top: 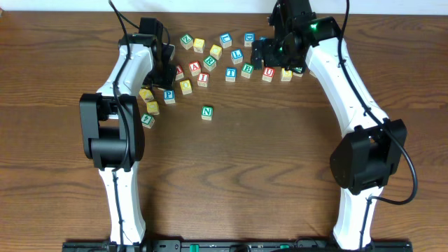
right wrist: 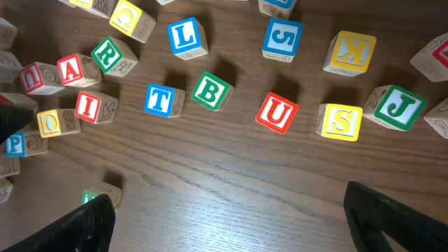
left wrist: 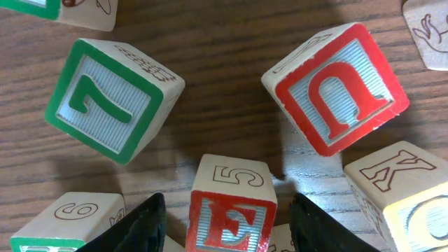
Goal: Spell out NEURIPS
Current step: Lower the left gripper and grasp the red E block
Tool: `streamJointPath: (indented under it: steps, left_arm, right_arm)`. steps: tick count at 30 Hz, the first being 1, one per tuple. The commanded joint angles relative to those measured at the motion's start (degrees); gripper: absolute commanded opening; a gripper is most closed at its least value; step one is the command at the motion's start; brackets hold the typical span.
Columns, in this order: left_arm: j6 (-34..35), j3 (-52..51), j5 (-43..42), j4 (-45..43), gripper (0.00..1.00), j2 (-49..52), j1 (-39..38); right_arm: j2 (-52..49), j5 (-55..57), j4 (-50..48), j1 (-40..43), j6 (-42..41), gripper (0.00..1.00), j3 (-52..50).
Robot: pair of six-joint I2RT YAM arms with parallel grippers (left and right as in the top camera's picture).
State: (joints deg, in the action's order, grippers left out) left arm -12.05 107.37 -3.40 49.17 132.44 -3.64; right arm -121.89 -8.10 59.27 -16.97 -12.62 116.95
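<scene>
Fingers (left wrist: 143,227) of the left hand (left wrist: 227,210) stand apart, flanking the red E cube (left wrist: 232,222) without touching it.

Overhead: 1 table (top: 266,161), 2 arms: left arm (top: 115,133), right arm (top: 346,91). Cubes in view: 21 clear, plus 1 blue one half hidden by the right arm. By top colour: 6 green cubes (top: 206,112), 4 red cubes (top: 203,79), 5 blue cubes (top: 230,73), 6 yellow cubes (top: 185,87). Any under the arms can't be counted.

Left wrist view: at least 8 cubes, whole or cut off, incl. 1 red E (left wrist: 231,217), 1 red U (left wrist: 336,87), 1 green 7 (left wrist: 105,98).

Right wrist view: 1 each readable of L (right wrist: 185,36), T (right wrist: 159,100), B (right wrist: 210,91), S (right wrist: 340,121), J (right wrist: 399,106), K (right wrist: 348,51).
</scene>
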Motion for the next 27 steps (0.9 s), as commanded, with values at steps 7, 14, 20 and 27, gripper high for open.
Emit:
streamJointPath:
  steps: [7,14,20,27]
  left_arm:
    - [1.9,-0.3,-0.7,-0.9,0.41,0.3,0.0]
    - [4.5,-0.3,-0.7,-0.9,0.36,0.3,0.0]
    - [6.7,-0.3,-0.7,-0.9,0.31,0.3,0.0]
    - [6.8,-0.2,-0.7,-0.8,0.31,-0.4,0.0]
  right_arm:
    - [0.0,0.2,0.0,-1.2,-0.6,0.99,1.2]
    - [0.0,0.2,0.0,-1.2,-0.6,0.99,1.2]
    - [0.0,0.2,0.0,-1.2,-0.6,0.99,1.2]
    - [0.0,0.2,0.0,-1.2,-0.6,0.99,1.2]
